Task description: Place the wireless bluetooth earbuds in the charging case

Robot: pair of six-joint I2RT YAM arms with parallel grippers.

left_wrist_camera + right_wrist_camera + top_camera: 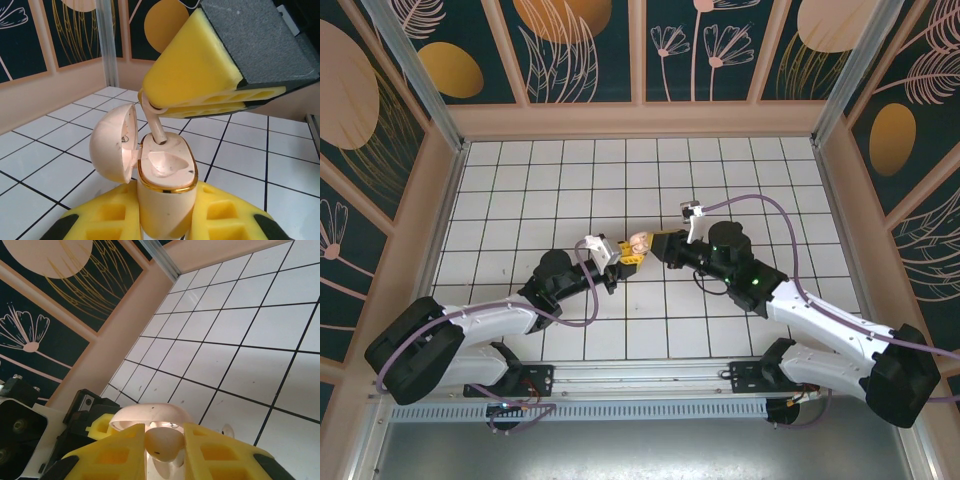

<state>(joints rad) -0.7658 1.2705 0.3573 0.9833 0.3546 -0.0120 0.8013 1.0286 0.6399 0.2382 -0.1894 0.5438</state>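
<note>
My left gripper [164, 202] is shut on the cream, gold-rimmed charging case [167, 167], holding it upright with its lid [112, 142] swung open to the left. My right gripper [164, 440] is shut on one earbud [166, 444]. In the left wrist view that earbud's stem [156, 131] hangs from the right gripper [150, 104] and its tip sits in the case's far slot. The near slot is empty. From above, both grippers meet mid-table, the left gripper [623, 252] and the right gripper [660, 246] on either side of the case [639, 242].
A small pale piece [227, 430], possibly the other earbud, lies on a white tile just right of my right fingers. White tiled floor [620, 180] spreads all around, closed in by peach walls [640, 120] with dark floral panels.
</note>
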